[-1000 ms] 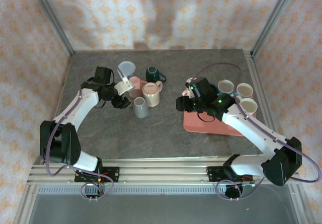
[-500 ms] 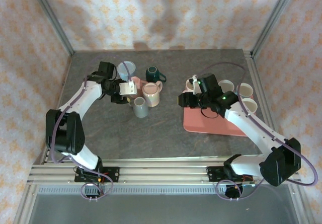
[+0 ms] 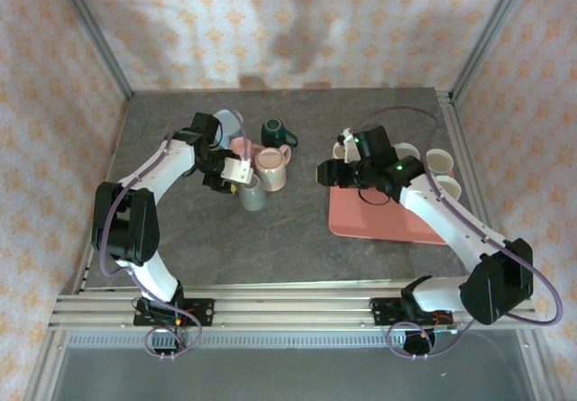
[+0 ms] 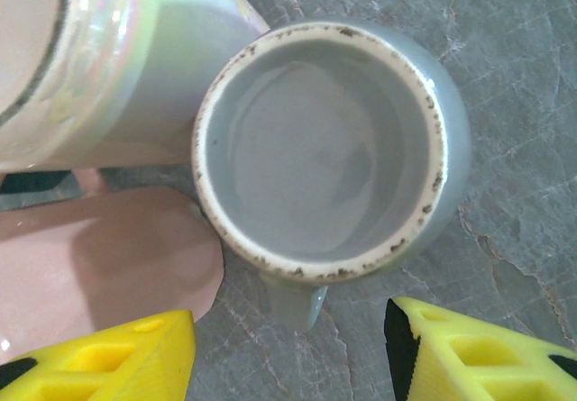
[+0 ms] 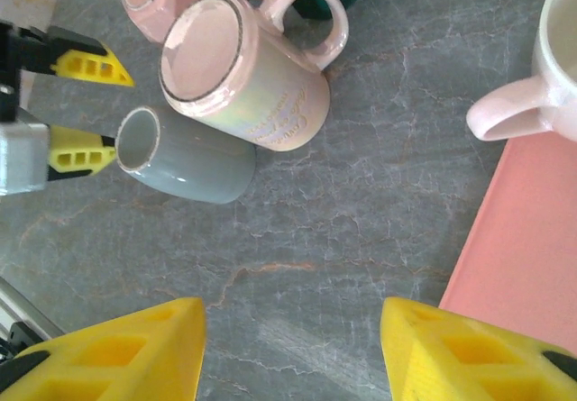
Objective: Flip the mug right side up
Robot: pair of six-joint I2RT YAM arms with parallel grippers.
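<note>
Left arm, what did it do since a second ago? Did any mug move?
The left tool slid right, up to the grey mug, while its arm swung farther back. The right tool crept a little farther back. Both are open, and nothing was grabbed or let go. No mug moved, nor did the tray.

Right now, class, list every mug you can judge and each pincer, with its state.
Grey mug, upside down, base up.
Pearly pink mug, upside down, base up.
White mugs, upright, mouths up.
Dark green mug, too small to tell.
Left pincer, open, holding nothing.
Right pincer, open, holding nothing.
</note>
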